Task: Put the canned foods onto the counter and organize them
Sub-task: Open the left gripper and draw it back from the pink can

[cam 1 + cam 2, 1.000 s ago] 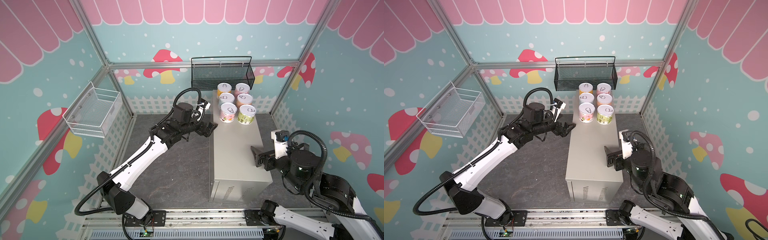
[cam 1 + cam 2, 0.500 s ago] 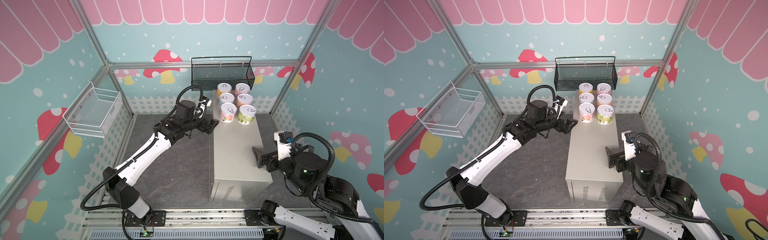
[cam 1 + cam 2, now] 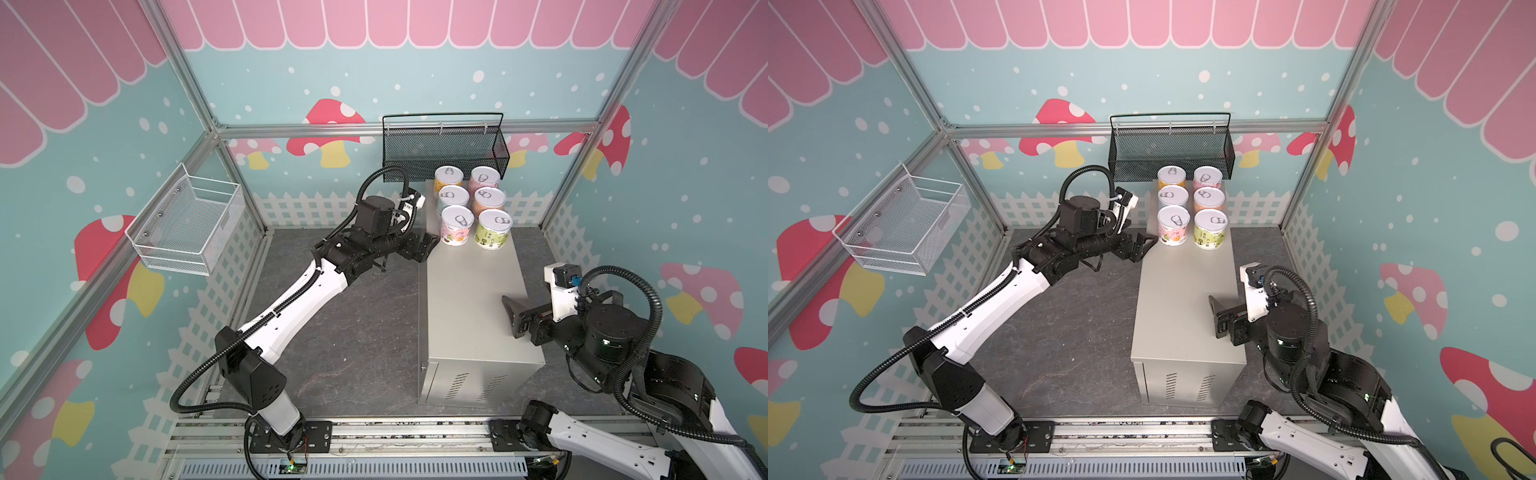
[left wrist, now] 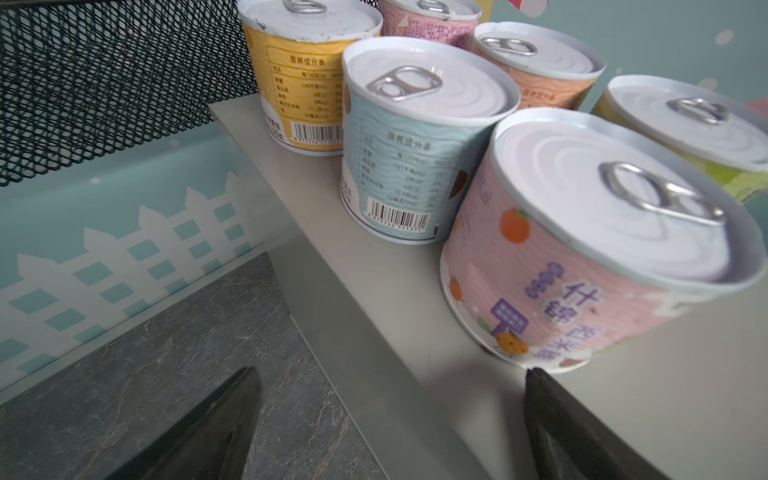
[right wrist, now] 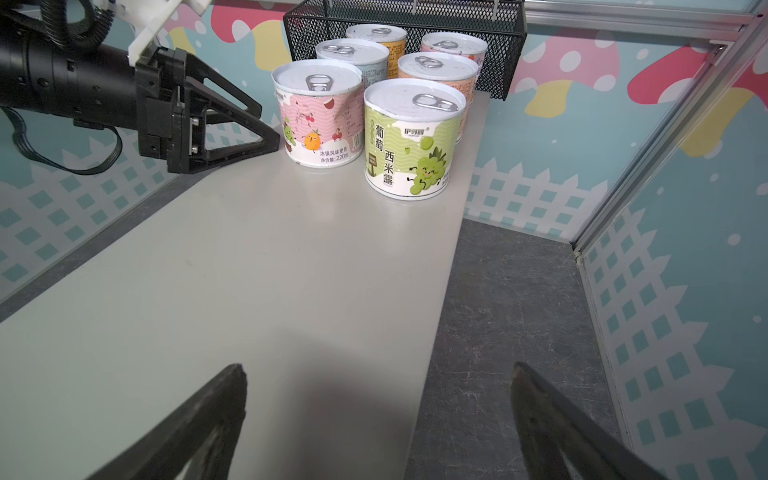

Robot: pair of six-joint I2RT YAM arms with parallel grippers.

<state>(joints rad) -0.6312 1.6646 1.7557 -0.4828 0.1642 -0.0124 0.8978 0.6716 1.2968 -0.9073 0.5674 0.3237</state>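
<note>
Nearest, over the right edge of the counter [image 3: 469, 303], the right gripper [image 3: 510, 316] hangs with its fingers spread wide and nothing between them. Over the last second it has barely shifted, drawing back a touch.

Further along, at the counter's left edge, the left gripper [image 3: 429, 249] is also wide open and empty. It sits just beside the pink-white can [image 3: 457, 224], apparently not touching it. Its arm has stretched out while the fingertips crept slightly toward the counter's far end.

All 6 cans [image 3: 453, 195] stand upright at that far end in 2 rows of 3, with the green can [image 3: 493, 227] beside the pink-white one. No can is left off the counter, so the task looks finished, bar perhaps a final nudge.

A black mesh basket [image 3: 440, 149] hangs just behind the counter's far end, close over the last cans. A white wire basket [image 3: 187, 224] sits well off to the counter's left, out of the way.
</note>
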